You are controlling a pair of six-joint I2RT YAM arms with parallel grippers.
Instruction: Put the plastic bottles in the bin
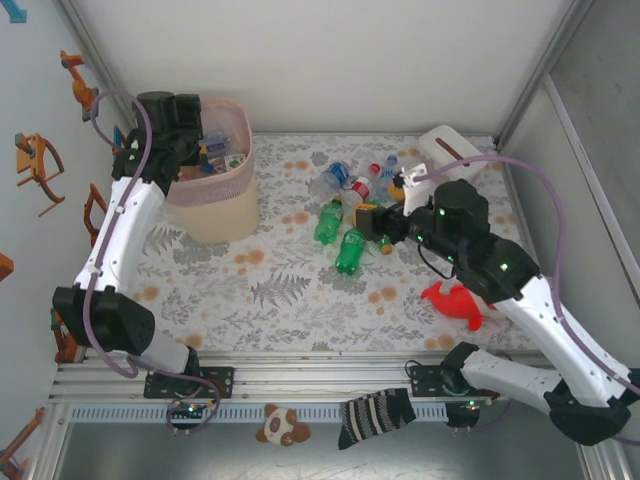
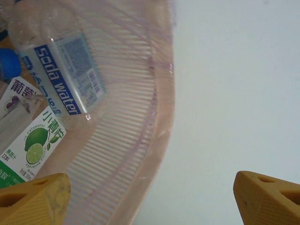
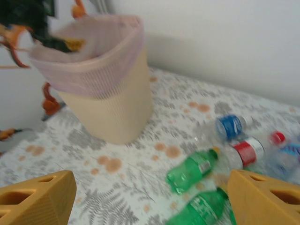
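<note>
plain white walls (image 1: pixel 350 60) — grey leaf-print tablecloth (image 1: pixel 290 300) with orange spots, soft even light

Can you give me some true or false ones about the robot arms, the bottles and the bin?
1. The left gripper hangs over the bin, open. True.
2. The bin is empty. False: a soda water bottle and others lie in it.
3. Green bottles lie on the table. True.
4. The right gripper holds a bottle. False: it is open and holds nothing.
</note>
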